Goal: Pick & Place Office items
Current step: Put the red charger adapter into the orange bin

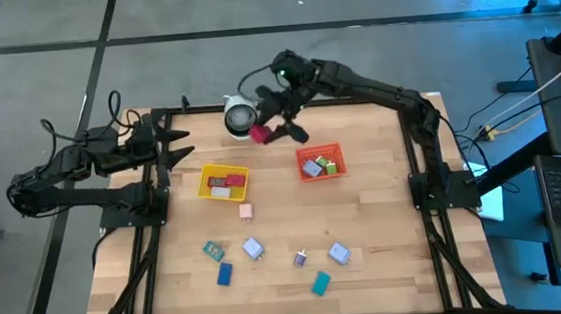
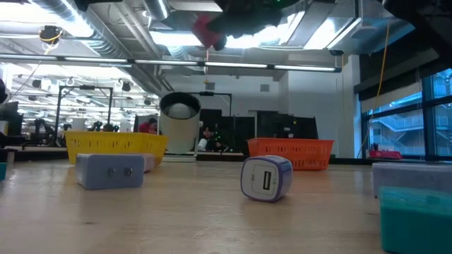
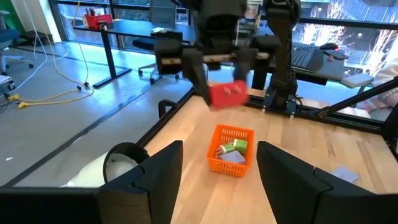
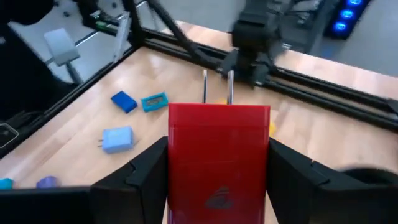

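Right gripper (image 1: pixel 267 130) raised above the table's far edge, between the white cylinder (image 1: pixel 238 114) and the red tray (image 1: pixel 321 162), clamped on a red block (image 4: pixel 219 158) with 2 metal prongs pointing forward. Block is clear of the table.

Left gripper (image 1: pixel 181 143) waits at the table's left far corner, fingers (image 3: pixel 157 174) apart, holding nothing.

Red tray holds a green piece (image 3: pixel 235 147) and others. Yellow tray (image 1: pixel 223 181) holds pieces too. Loose on the near table: pink (image 1: pixel 246 211), teal (image 1: pixel 320 283), blue (image 1: pixel 224 273), purple (image 2: pixel 266 178) and whitish blocks.
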{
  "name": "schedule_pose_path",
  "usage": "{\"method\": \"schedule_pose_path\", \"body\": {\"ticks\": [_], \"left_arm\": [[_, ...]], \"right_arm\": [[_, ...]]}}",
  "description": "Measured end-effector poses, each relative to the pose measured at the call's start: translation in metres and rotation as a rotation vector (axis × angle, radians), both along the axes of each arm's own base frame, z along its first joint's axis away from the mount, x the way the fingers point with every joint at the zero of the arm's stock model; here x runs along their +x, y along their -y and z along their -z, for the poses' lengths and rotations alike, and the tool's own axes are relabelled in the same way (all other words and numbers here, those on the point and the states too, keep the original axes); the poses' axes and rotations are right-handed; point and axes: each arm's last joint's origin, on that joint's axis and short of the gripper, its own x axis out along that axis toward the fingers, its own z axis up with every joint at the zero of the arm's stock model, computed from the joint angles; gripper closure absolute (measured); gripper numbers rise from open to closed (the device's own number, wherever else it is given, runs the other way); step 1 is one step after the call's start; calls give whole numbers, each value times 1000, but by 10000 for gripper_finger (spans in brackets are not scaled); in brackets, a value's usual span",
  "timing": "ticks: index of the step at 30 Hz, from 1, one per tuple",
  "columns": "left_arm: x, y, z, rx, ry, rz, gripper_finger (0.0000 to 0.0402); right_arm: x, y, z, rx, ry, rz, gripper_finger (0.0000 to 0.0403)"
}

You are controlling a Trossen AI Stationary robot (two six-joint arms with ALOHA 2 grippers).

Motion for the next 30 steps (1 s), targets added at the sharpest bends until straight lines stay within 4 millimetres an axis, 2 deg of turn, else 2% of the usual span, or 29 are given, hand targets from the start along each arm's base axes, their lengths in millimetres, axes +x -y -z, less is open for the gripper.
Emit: {"method": "schedule_pose_path", "body": {"ticks": [4, 9, 15, 21, 26, 28, 30], "left_arm": [[0, 0, 0, 6, -3, 2, 200], [0, 0, 0, 23, -11, 5, 200], [0, 0, 0, 24, -11, 5, 200], [0, 0, 0, 17, -8, 4, 200], [0, 0, 0, 17, -8, 5, 200], [0, 0, 0, 17, -8, 5, 200], [0, 0, 0, 17, -8, 5, 200]], "right_arm": [[-16, 16, -1, 60, -59, 35, 193], [-30, 16, -19, 151, 29, -73, 193], [-53, 16, -49, 85, 116, -75, 193], [-86, 25, -63, 50, 51, 20, 193], [-108, 31, -60, 91, -80, 90, 193], [-112, 33, -51, 108, -141, 111, 193], [-115, 33, -34, 144, -210, 121, 193]]}}
